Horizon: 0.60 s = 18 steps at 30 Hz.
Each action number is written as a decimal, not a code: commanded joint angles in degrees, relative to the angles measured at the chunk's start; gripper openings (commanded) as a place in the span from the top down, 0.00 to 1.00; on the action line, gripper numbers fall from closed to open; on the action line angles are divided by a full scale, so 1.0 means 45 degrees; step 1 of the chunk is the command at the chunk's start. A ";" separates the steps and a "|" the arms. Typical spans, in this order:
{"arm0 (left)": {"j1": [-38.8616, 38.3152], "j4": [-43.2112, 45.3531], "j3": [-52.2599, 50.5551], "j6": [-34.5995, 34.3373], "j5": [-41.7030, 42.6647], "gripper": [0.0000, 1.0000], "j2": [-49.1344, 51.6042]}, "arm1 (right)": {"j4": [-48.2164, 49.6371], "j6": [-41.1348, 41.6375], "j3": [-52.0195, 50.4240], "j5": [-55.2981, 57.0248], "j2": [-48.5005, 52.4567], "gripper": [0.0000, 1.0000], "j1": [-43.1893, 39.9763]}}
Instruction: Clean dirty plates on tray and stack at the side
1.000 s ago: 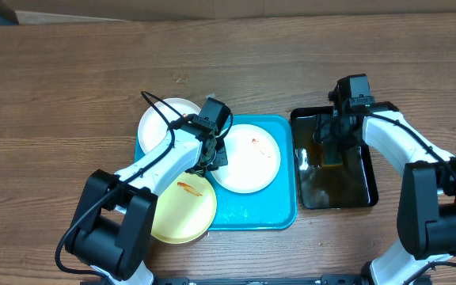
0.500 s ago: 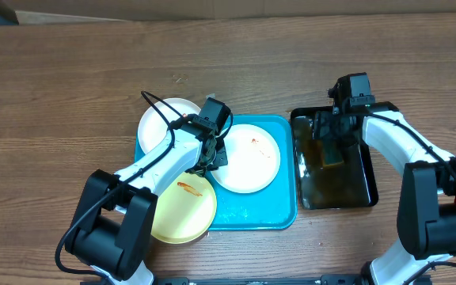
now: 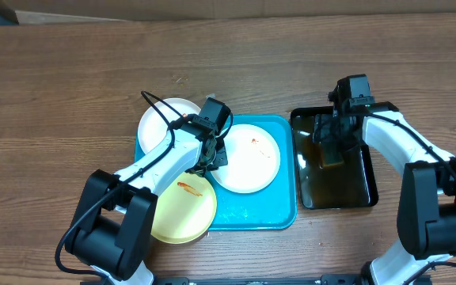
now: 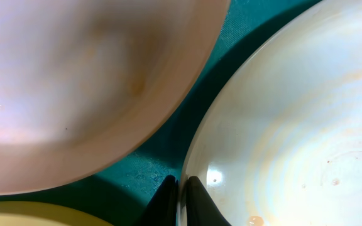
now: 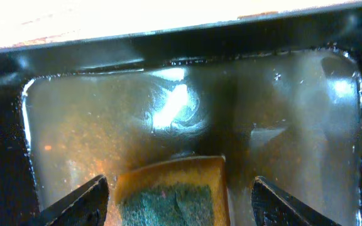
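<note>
The table carries the turquoise tray at centre-left and a smaller black tray to its right, the two just apart.

The rear white plate sits on the turquoise tray's far left corner and reaches past the rim. The pale yellow plate sits on the near left corner, also past the rim, and carries an orange-red smear. The centre white plate lies fully inside the turquoise tray, with a small smear of its own near its far side.

The left gripper is positioned low between the three plates. In the left wrist view its fingertips are clenched on the left rim of the centre white plate, one tip on each face of the edge. The plate lies flat on the tray.

The black tray holds a shallow layer of brownish liquid. A sponge, yellow with a green scouring face, lies in it.

The right gripper hangs over the black tray with its jaws released. One finger stands on each side of the sponge, the left one close to it and the right one clear of it.
</note>
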 commanded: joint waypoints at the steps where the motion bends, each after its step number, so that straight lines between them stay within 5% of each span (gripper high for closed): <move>1: 0.0034 0.0049 -0.0078 0.0068 -0.0209 0.91 0.0107 | 0.0117 0.0068 -0.0019 -0.0073 -0.0010 0.26 -0.0019; 13: 0.0034 0.0053 -0.0078 0.0068 -0.0209 0.91 0.0107 | -0.0277 0.0680 -0.0019 -0.0073 -0.0010 0.27 0.0024; 18: 0.0034 0.0044 -0.0078 0.0068 -0.0209 0.91 0.0107 | -0.0248 0.0680 -0.0019 -0.0078 -0.0010 0.43 0.0029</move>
